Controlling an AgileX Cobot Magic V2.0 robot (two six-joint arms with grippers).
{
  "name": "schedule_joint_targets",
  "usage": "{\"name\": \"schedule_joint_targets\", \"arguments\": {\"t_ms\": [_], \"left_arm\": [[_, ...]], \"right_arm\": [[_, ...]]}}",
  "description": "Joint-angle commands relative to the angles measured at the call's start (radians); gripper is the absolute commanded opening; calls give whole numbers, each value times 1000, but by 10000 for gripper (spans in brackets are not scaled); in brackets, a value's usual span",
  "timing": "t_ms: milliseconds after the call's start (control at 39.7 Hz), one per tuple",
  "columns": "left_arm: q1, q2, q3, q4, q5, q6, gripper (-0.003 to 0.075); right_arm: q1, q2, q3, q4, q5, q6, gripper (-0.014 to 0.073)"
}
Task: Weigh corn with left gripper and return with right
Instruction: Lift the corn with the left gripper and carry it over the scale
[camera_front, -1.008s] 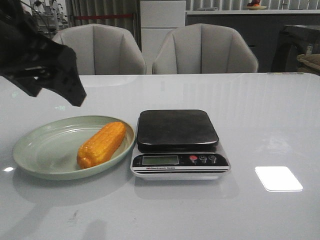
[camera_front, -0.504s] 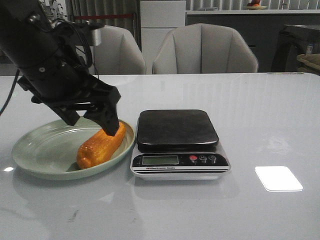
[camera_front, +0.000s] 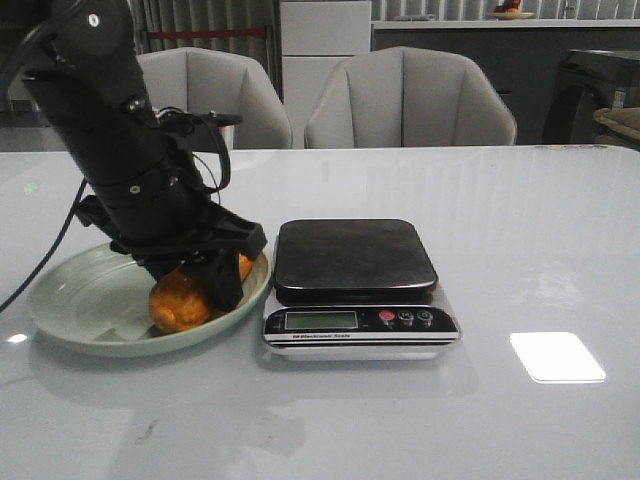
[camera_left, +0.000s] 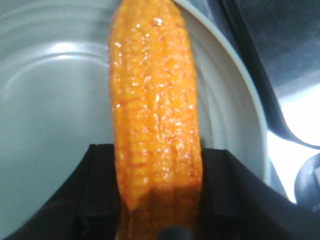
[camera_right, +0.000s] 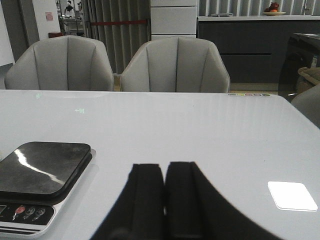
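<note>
1. White and glossy, the desk carried everything in reach, and its glare could have hidden edges from me.
2. My left arm leaned down over the green plate, bulky enough to block part of the front view of it; I judged that a careless lift could drag the plate along or tip its rim.
3. Beside the plate, nearly touching it, sat the black-topped scale. Its platform was bare, so the weighing had not begun. I reckoned a low sideways carry might knock the corn against the scale's edge.
4. My left gripper straddled the corn, jaws apart with one finger on either side. I could not tell from the wrist view whether the pads were already pressing the kernels, so I did not count it as gripped.
5. The corn lay on the plate toward the scale side, its near end running in between my fingers. Being round and shiny, it looked likely to roll or squirt out if my jaws closed off-centre or near its tapered end.
6. My right gripper hung above bare desk, well apart from the scale, its jaws pressed together on nothing, waiting for its turn to return the corn.
</note>
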Motion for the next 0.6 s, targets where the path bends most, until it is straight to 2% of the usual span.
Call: {"name": "schedule_joint_targets", "arguments": {"t_ms": [0, 126, 302, 580], "left_arm": [[-5, -59, -91, -13, 3, -8, 127], [-5, -61, -164, -40, 32, -8, 135], [-8, -61, -205, -237, 15, -8, 135], [-90, -30, -208, -268, -55, -8, 137]], "right_arm": [[2, -18, 10, -1, -76, -6, 142], [2, -18, 10, -1, -76, -6, 142], [2, -18, 10, -1, -76, -6, 142], [2, -18, 10, -1, -76, -6, 142]]}}
